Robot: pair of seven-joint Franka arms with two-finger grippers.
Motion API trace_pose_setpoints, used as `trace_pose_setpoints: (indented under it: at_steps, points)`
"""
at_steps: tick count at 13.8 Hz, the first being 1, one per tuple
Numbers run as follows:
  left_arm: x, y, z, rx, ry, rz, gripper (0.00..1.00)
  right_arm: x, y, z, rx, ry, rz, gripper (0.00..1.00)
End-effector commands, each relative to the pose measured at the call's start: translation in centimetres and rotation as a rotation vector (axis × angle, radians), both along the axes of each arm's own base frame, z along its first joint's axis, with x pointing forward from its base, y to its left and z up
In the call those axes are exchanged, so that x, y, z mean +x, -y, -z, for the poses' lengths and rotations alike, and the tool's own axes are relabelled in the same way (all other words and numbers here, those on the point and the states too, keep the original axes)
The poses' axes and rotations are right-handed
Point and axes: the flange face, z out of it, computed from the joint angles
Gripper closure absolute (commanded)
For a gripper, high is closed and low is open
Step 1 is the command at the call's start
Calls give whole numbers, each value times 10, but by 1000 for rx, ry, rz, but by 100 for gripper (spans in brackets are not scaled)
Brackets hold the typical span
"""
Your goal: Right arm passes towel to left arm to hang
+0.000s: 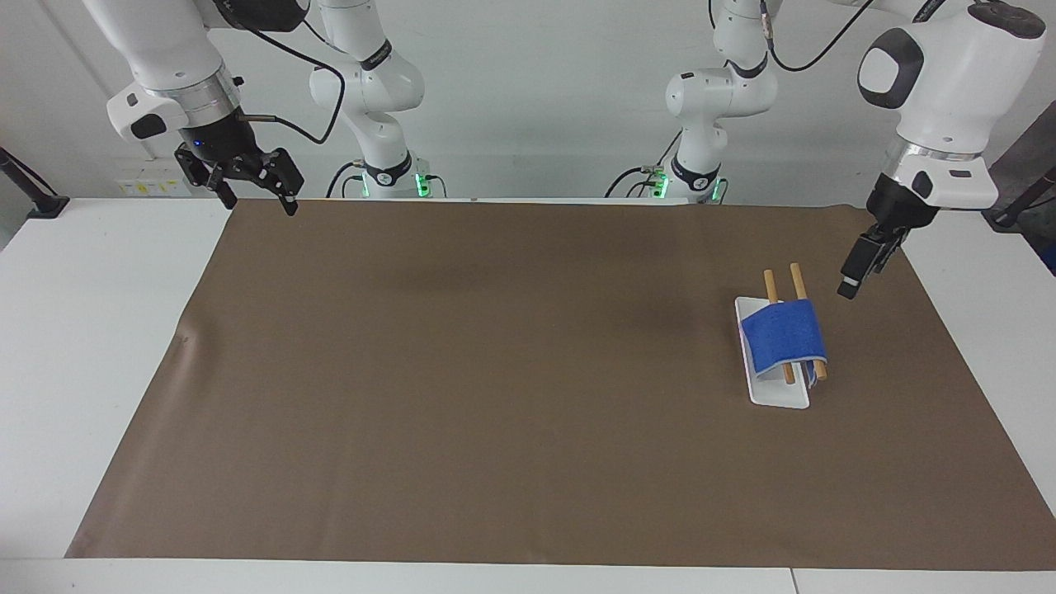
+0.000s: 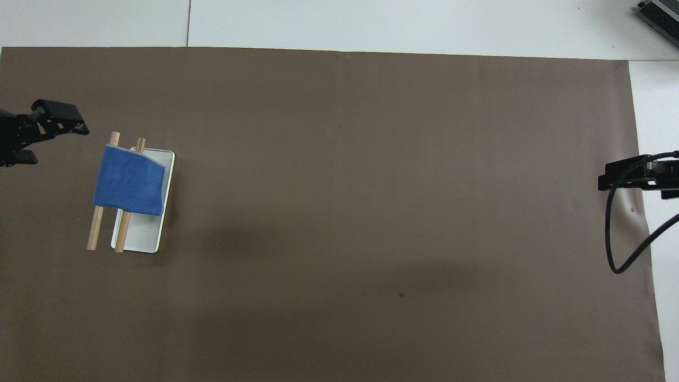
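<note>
The blue towel [image 1: 784, 334] [image 2: 130, 180] hangs draped over two wooden bars [image 1: 796, 276] [image 2: 95, 233] of a small rack with a white base [image 1: 780, 398] [image 2: 143, 236], toward the left arm's end of the table. My left gripper [image 1: 850, 285] [image 2: 53, 140] hovers open over the mat beside the rack, tilted toward it and touching neither the rack nor the towel. The right gripper [image 1: 257, 202] [image 2: 610, 180] waits open and holds nothing, raised over the mat's edge at the right arm's end.
A large brown mat [image 1: 495, 371] [image 2: 371, 185] covers most of the white table [image 1: 99, 330]. The right arm's black cable [image 2: 618, 239] loops over the mat's edge.
</note>
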Motion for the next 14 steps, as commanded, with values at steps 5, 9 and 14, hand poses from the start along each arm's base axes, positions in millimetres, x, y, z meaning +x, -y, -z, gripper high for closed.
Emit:
trace_pose_setpoints:
  at_steps: [5, 9, 14]
  points:
    - [-20, 9, -51, 56, -95, 339, 0, -4, -3, -3, -20, 1, -1, 0]
    - [-25, 4, -61, 57, -119, 411, 0, -3, -2, -3, -21, 6, 1, 0]
    - [-47, -1, -63, 39, -213, 460, 0, -3, -2, -2, -19, 12, 1, 0]
